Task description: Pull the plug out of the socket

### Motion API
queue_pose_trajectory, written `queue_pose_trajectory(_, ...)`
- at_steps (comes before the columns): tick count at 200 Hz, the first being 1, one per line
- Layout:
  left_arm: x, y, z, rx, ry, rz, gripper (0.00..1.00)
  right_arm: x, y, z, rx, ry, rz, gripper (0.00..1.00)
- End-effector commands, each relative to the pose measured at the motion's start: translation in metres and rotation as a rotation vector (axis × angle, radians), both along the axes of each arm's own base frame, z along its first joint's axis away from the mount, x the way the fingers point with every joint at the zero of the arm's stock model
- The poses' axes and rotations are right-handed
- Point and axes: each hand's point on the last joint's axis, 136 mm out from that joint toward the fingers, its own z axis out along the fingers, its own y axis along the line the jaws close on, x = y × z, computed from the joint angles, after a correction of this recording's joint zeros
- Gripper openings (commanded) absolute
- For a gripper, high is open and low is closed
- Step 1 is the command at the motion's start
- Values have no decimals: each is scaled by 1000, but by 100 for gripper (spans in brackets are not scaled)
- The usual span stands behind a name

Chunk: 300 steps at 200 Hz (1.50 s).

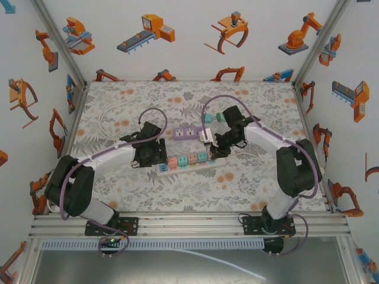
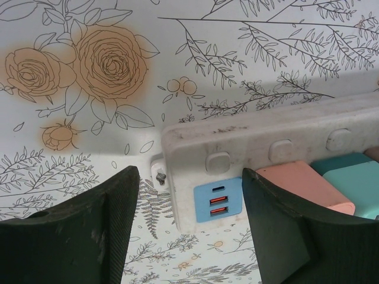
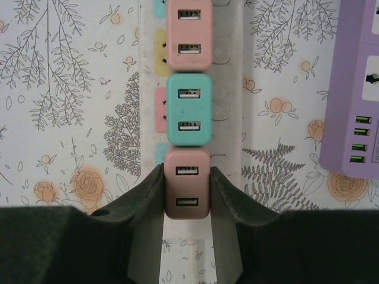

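Note:
A white power strip (image 3: 228, 118) lies on the floral table with several USB plug adapters in a row. My right gripper (image 3: 187, 177) is shut on the brownish-pink plug (image 3: 187, 204) at the strip's near end; both fingers press its sides, and it still sits in the socket. Beyond it are a teal plug (image 3: 189, 108) and a pink plug (image 3: 188, 32). My left gripper (image 2: 190, 201) is partly shut, straddling the strip's other end (image 2: 266, 133) with its blue USB panel (image 2: 218, 199). From above, the left gripper (image 1: 155, 155) and right gripper (image 1: 210, 145) flank the strip (image 1: 183, 163).
A purple power strip (image 1: 185, 132) lies just behind the white one, also to the right in the right wrist view (image 3: 355, 89). A loose teal plug (image 1: 208, 118) rests farther back. Cables loop over both arms. Walls enclose the table on three sides.

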Motion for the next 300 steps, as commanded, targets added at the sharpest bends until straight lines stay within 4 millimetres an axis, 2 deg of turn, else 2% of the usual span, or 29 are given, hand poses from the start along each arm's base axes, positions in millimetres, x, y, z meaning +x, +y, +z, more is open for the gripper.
queue_pose_trajectory(1,-32,39,-36,208,125,10,66,-1,13,40,106,-48,23,21)
queue_pose_trajectory(32,-28,36,-26,197,103,7,66,-1,10,46,115,-64,17,21)
queue_pose_trajectory(65,-19,28,-7,160,60,1,67,-3,8,57,133,-84,11,21)
queue_pose_trajectory(103,-5,8,30,54,-27,-38,72,-5,6,82,194,-81,-33,21)
queue_pose_trajectory(131,4,-7,64,-40,-114,-60,74,5,6,108,279,-50,-178,22)
queue_pose_trajectory(149,7,-13,91,-95,-176,-77,75,30,3,124,345,-23,-398,22)
queue_pose_trajectory(164,7,-22,118,-165,-244,-123,75,62,-10,136,404,-1,-663,20)
queue_pose_trajectory(176,4,-32,141,-236,-304,-176,75,79,-22,143,446,41,-827,19)
queue_pose_trajectory(220,-27,-60,214,-470,-483,-409,76,131,-69,149,594,309,-1262,18)
queue_pose_trajectory(235,-41,-68,233,-533,-525,-493,78,152,-90,142,647,443,-1393,18)
queue_pose_trajectory(262,-67,-80,254,-598,-572,-621,84,192,-131,112,686,637,-1590,17)
queue_pose_trajectory(294,-91,-86,267,-621,-613,-710,100,233,-167,77,676,679,-1744,16)
queue_pose_trajectory(300,-94,-86,269,-621,-620,-720,97,240,-171,73,673,673,-1754,16)
